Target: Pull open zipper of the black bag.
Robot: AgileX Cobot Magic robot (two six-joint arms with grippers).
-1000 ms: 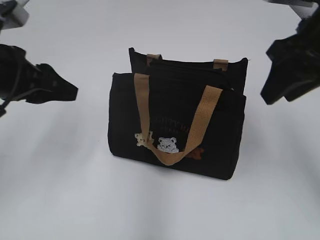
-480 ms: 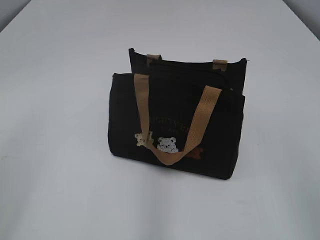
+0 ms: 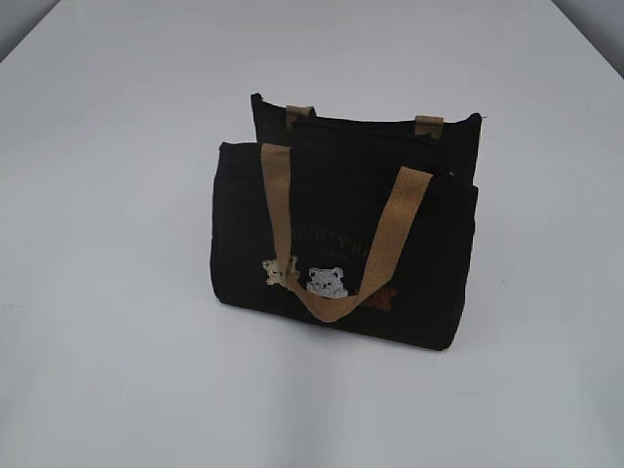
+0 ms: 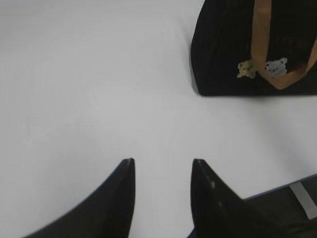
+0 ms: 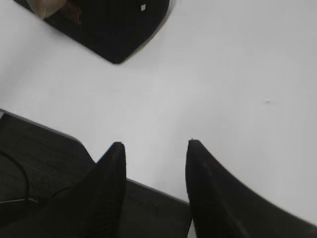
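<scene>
The black bag (image 3: pixel 429 253) stands upright in the middle of the white table, its tan handle (image 3: pixel 390 244) hanging down the front over the bear patches (image 3: pixel 327 283). The zipper (image 3: pixel 366 125) runs as a dark line along the top edge; its pull is too small to make out. Neither gripper shows in the exterior view. In the left wrist view my left gripper (image 4: pixel 163 160) is open and empty over bare table, with the black bag (image 4: pixel 223 44) far off at the upper right. My right gripper (image 5: pixel 156 143) is open and empty too, with a corner of the black bag (image 5: pixel 119 29) at the upper left.
The white tabletop (image 3: pixel 117 292) surrounds the bag on all sides. A dark surface beyond the table's edge (image 5: pixel 39 158) lies under the right gripper, and a similar dark surface (image 4: pixel 292 203) shows at the lower right of the left wrist view.
Both arms, seen at the left and right sides of the exterior view a second ago, have drawn back out of that view. The bag has not moved.
</scene>
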